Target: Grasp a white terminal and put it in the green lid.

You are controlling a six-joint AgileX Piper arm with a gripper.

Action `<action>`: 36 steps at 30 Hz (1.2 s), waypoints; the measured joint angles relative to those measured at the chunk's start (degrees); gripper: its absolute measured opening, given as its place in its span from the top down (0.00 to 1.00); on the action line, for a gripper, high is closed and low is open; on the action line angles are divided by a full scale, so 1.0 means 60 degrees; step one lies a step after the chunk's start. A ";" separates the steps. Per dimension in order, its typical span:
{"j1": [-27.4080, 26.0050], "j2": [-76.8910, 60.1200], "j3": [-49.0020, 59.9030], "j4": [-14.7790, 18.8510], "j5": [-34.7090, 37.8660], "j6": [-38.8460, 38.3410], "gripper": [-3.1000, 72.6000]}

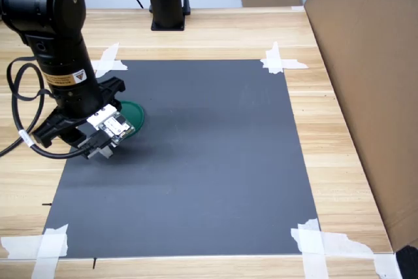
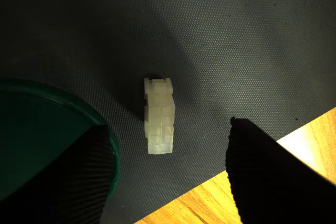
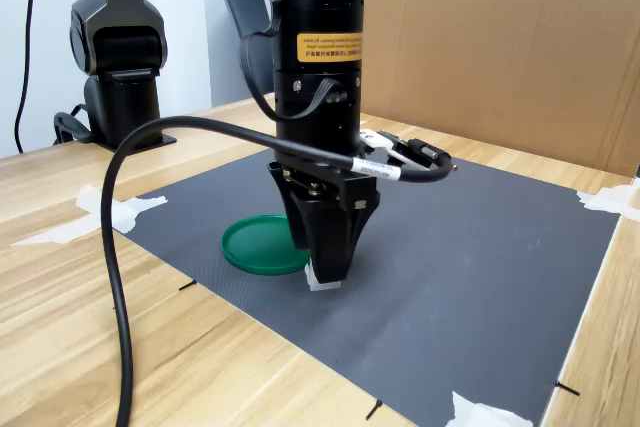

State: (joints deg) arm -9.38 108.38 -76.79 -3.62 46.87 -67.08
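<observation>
Gripper (image 2: 168, 182) down low over the mat, jaws spread wide apart, one dark finger (image 2: 58, 177) on each side of the white terminal (image 2: 159, 116), neither touching it in the wrist view. Nothing held. In the second exterior view the gripper (image 3: 326, 265) points straight down with its tips at the mat surface, and the terminal (image 3: 322, 282) peeks out pale just under them.

White terminal lies flat on the black mat (image 2: 236, 40), just beside the green lid (image 2: 47, 124) but apart from it, not inside. One finger overlaps the lid's rim in the wrist view; contact cannot be told.

Green lid (image 3: 258, 244) sits on the mat near its edge; in the first exterior view the lid (image 1: 134, 114) is mostly hidden behind the arm (image 1: 62, 44).

Around: wooden table (image 1: 339, 135), white tape strips (image 1: 281, 62) at mat corners, black cable (image 3: 115, 277) looping off the arm, cardboard wall (image 1: 372, 63) at the first exterior view's right.
</observation>
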 joint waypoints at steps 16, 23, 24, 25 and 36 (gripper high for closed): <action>0.0007 0.0352 0.0000 0.0065 -0.0155 0.0286 0.34; 0.0007 0.0362 0.0000 0.0181 -0.0197 0.0286 0.41; 0.0007 0.0362 0.0000 0.0181 -0.0221 0.0286 0.41; 0.0007 0.0362 0.0000 0.0181 -0.0256 0.0286 0.41; 0.0007 0.0393 0.0000 0.0192 -0.0334 0.0431 0.54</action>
State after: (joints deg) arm -9.33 110.73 -76.79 -2.46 44.87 -64.49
